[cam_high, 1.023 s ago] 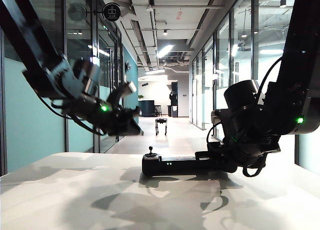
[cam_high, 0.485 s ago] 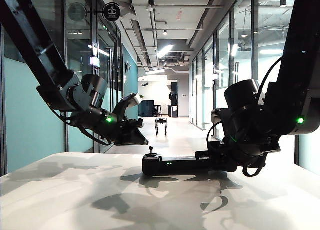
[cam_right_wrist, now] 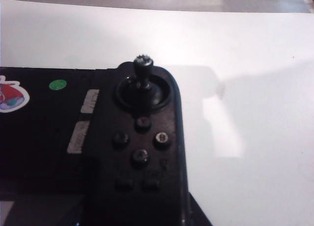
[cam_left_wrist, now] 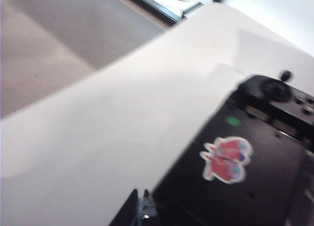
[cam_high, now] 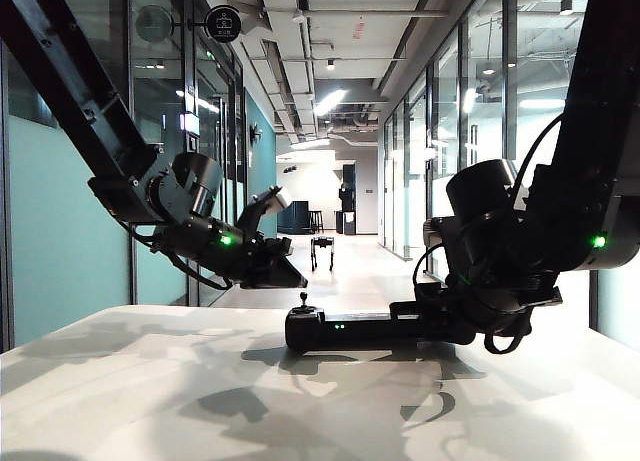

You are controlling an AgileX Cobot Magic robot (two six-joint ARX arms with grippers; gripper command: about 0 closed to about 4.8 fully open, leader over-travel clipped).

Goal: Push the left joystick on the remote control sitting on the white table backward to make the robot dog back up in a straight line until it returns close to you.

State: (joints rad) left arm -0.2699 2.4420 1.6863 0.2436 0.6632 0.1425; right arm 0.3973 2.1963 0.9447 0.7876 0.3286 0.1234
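Left arm slants down from the upper left, its claw (cam_high: 290,276) hanging in the air, tips angled down toward the middle (whether they're apart or together can't be made out). Right arm drops in from the upper right, wrist folded low, its claw (cam_high: 415,321) down near the table, fingers hidden.

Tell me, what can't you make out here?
Robot dog: exterior view, too far and small for detail.
Left claw, near the remote control's left joystick: dark silhouette, open or shut unclear.
Right claw, at the remote's right end: lost among black shapes, grip unclear.
Left wrist view: blurred.
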